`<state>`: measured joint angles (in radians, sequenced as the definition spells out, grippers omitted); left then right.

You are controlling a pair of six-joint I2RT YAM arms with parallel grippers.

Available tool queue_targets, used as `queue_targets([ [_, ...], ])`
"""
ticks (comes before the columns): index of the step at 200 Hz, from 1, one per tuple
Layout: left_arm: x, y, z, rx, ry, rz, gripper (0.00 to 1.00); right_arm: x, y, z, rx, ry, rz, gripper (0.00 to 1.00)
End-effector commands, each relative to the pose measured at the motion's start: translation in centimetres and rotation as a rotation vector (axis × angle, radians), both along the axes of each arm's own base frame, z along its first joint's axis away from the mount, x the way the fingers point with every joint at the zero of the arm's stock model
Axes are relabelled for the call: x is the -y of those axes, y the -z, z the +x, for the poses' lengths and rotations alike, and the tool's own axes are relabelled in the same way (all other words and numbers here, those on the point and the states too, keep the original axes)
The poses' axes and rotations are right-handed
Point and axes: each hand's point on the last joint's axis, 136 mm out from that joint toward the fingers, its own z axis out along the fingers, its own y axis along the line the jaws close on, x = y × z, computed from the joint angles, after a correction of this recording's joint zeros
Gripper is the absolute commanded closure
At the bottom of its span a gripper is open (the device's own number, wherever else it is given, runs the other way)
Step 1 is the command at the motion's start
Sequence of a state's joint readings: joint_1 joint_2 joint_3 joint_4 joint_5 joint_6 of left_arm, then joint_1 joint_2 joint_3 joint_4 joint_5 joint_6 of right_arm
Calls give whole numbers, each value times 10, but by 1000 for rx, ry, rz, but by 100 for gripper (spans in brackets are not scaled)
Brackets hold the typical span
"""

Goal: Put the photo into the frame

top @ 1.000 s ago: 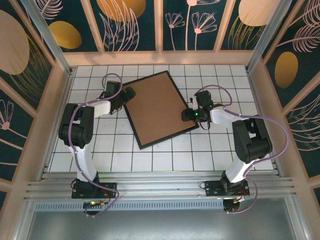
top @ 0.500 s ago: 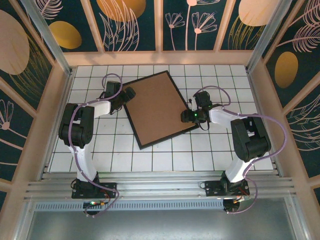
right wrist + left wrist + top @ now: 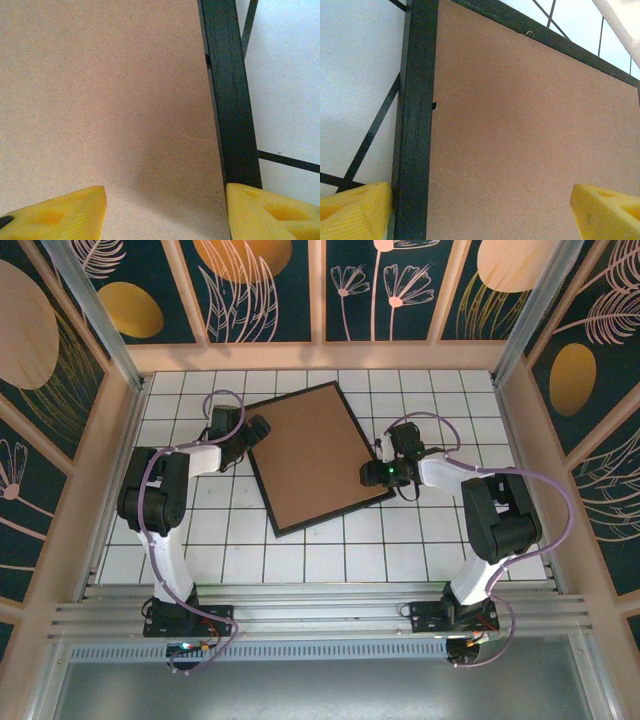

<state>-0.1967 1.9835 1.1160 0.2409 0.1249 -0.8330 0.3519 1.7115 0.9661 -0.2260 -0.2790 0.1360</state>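
Frame (image 3: 264, 492): flat on table (image 3: 300, 560), brown backing board (image 3: 312, 455) uppermost.
Left claw (image 3: 480, 200): apart, straddling left rim.
Right claw (image 3: 165, 192): apart, over right rim.

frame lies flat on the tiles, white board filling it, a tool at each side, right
No: the board filling the frame is brown, not white; the top view shows it. The frame lies flat on the tiles, left tool and right tool at its sides.
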Motion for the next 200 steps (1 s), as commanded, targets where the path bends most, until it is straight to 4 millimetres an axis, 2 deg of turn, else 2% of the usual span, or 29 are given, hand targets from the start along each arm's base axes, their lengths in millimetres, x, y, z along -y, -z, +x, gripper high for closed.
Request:
queue_targets([
  [1, 33, 5, -12, -18, 78, -97, 9, -34, -6, -8, -25, -101, 78, 37],
  [55, 49, 7, -20, -14, 84, -112, 10, -46, -5, -14, -49, -90, 101, 38],
  [154, 97, 9, -49, -16, 147, -121, 11, -74, -6, -15, -28, -86, 29, 39],
  [172, 105, 8, -52, -14, 154, -123, 11, -77, -12, -11, -4, -84, 37, 40],
  [177, 107, 8, -52, -14, 157, -123, 11, -84, -16, -15, 4, -104, 42, 40],
  [200, 116, 8, -56, -9, 170, -121, 12, -92, -27, -13, 32, -124, 76, 40],
])
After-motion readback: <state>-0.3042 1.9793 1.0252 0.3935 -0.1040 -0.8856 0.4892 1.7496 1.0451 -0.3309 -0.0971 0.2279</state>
